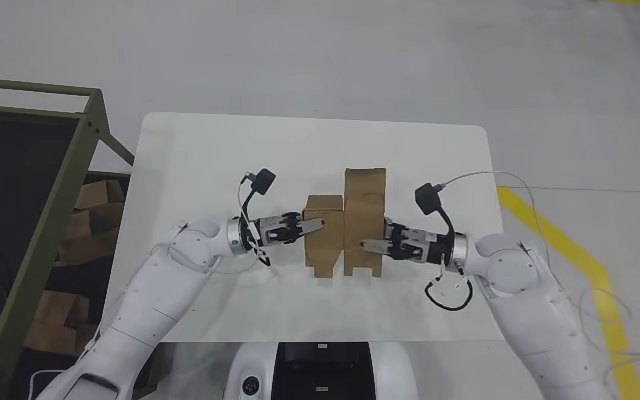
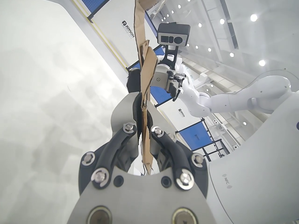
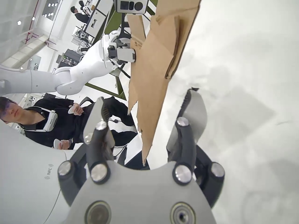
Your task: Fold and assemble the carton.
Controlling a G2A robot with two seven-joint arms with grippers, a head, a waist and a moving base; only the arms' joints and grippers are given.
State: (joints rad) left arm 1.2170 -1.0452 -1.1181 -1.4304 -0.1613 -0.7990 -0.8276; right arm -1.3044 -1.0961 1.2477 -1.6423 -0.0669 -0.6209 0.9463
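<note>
A flat brown carton (image 1: 343, 225) is held above the middle of the white table (image 1: 200, 160), its panels unfolded. My left gripper (image 1: 303, 226) is shut on the carton's left edge; in the left wrist view the cardboard (image 2: 143, 71) stands edge-on, pinched in the left gripper (image 2: 143, 110). My right gripper (image 1: 372, 244) is at the carton's right edge. In the right wrist view the right gripper (image 3: 148, 106) is open, and the carton's torn edge (image 3: 151, 75) passes between its fingers without being clamped. The left gripper (image 3: 125, 54) shows farther off, on the carton's far edge.
A green metal rack (image 1: 60, 170) stands off the table's left side, with cardboard pieces (image 1: 85, 215) stacked below it. Yellow floor tape (image 1: 560, 240) runs at the right. Bare table surface lies beyond the carton and on both sides.
</note>
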